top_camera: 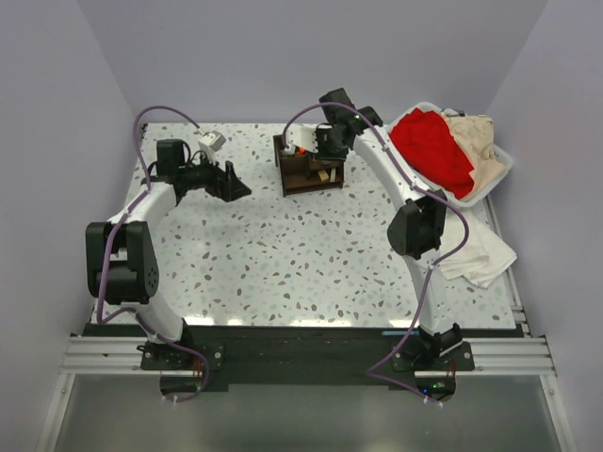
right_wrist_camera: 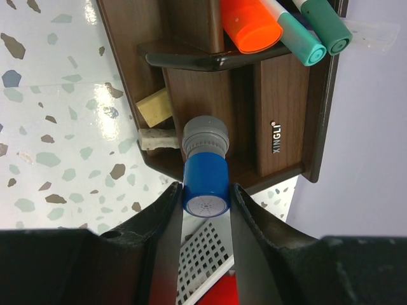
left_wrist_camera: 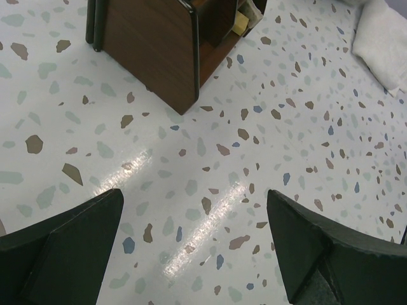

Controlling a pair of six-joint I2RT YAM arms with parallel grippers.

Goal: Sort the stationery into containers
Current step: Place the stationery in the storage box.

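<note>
The dark brown wooden organiser (top_camera: 308,168) stands at the back middle of the table. My right gripper (right_wrist_camera: 205,198) is shut on the stubby blue-grey cylinder (right_wrist_camera: 205,175) and holds it over the organiser's (right_wrist_camera: 280,114) open cubbies. An orange-capped marker (right_wrist_camera: 251,25) and two teal-tipped markers (right_wrist_camera: 304,43) stand in an upper compartment. A tan eraser bit (right_wrist_camera: 154,107) and a whitish one (right_wrist_camera: 159,138) lie in a lower cubby. My left gripper (left_wrist_camera: 194,235) is open and empty above bare table, left of the organiser (left_wrist_camera: 152,57). In the top view it (top_camera: 237,185) sits well apart from the organiser.
A white basket (top_camera: 499,169) with red and beige cloth stands at the back right, close to the right arm. A folded white cloth (top_camera: 482,252) lies at the right edge and shows in the left wrist view (left_wrist_camera: 381,38).
</note>
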